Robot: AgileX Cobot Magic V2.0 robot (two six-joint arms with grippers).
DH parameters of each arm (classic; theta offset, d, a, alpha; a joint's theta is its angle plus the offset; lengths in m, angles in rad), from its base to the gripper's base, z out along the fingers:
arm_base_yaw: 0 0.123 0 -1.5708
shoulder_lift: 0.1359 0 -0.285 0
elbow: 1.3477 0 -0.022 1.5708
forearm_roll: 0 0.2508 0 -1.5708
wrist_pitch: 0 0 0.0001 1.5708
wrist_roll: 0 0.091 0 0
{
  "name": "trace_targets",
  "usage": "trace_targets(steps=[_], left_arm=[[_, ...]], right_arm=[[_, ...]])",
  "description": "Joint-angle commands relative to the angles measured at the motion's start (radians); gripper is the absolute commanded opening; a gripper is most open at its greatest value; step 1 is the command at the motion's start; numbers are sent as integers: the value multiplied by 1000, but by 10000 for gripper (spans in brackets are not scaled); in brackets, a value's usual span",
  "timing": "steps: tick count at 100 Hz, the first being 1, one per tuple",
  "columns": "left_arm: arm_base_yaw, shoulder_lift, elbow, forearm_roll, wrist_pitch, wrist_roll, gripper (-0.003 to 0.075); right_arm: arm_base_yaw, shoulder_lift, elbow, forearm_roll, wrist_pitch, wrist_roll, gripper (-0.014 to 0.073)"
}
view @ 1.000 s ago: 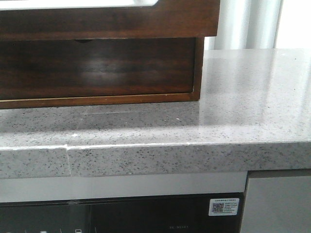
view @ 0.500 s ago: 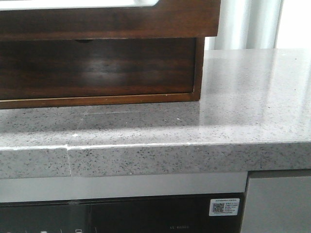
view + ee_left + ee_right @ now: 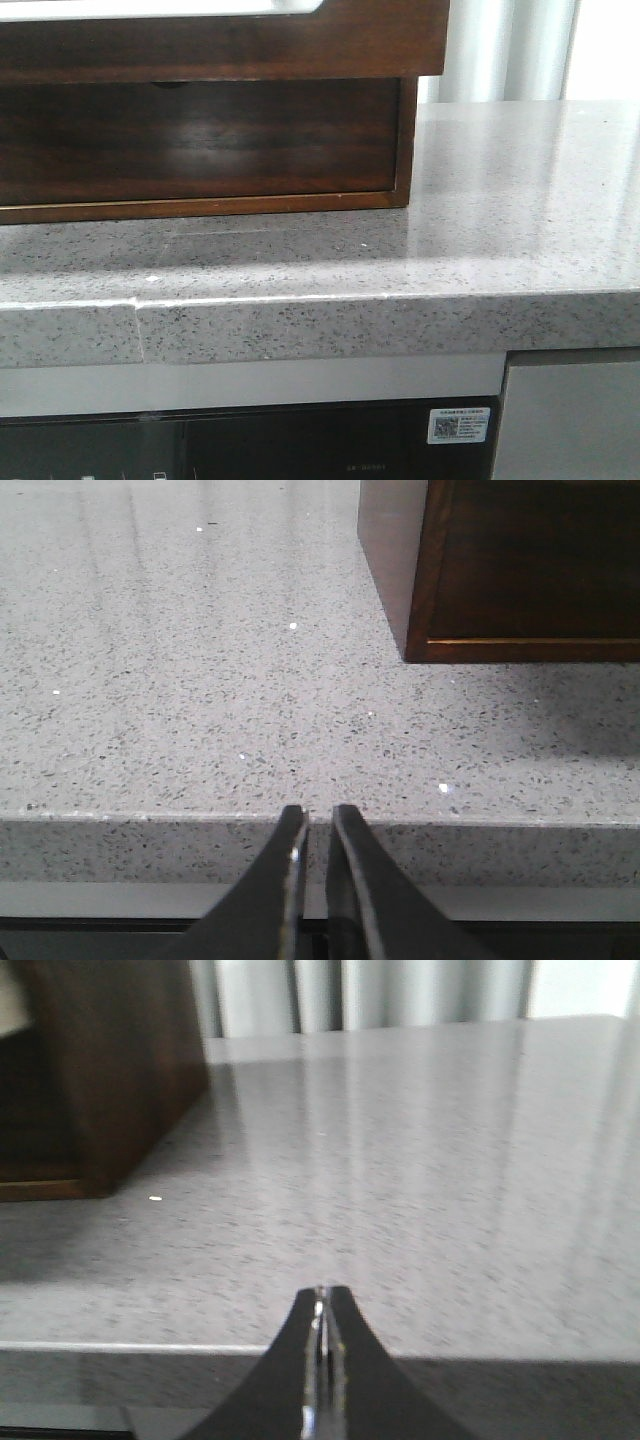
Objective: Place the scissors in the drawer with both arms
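The drawer [image 3: 220, 45], a dark brown wooden front with a white cut-out along its top edge, sits at the top left of the front view. Below it is a second front [image 3: 200, 140] with a small half-round notch. The drawer is pulled out; the lower front looks closed. The scissors are not in any view. My left gripper [image 3: 318, 815] is empty, its jaws a narrow slit apart, at the counter's front edge to the left of the cabinet [image 3: 540, 570]. My right gripper [image 3: 322, 1292] is shut and empty at the front edge to the right of the cabinet [image 3: 110, 1070]. Neither gripper shows in the front view.
The wooden cabinet stands on a speckled grey stone counter [image 3: 500, 200] that stretches to its right. Below the counter edge is a dark appliance front with a white label [image 3: 458, 425]. Pale curtains [image 3: 500, 50] hang behind.
Nothing has visibly changed.
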Motion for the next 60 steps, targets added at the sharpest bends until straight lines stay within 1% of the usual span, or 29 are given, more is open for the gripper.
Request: trace_targets(steps=[1, 11, 27, 43, 60], left_arm=[[-5, -36, 16, -1, -61, -11, 3], [-5, -36, 16, -1, -61, -11, 4], [-5, -34, 16, -3, -66, -11, 4], [-5, -34, 16, -3, -69, -11, 3], [-5, -34, 16, -3, -69, -11, 3]], right_arm=[[-42, -41, 12, -23, 13, 6, -106], [-72, -130, 12, -25, 125, 6, -106], [-92, -123, 12, -27, 216, -14, -106], [-92, -123, 12, -3, 206, -57, -106], [-92, -123, 12, 39, 203, -131, -106]])
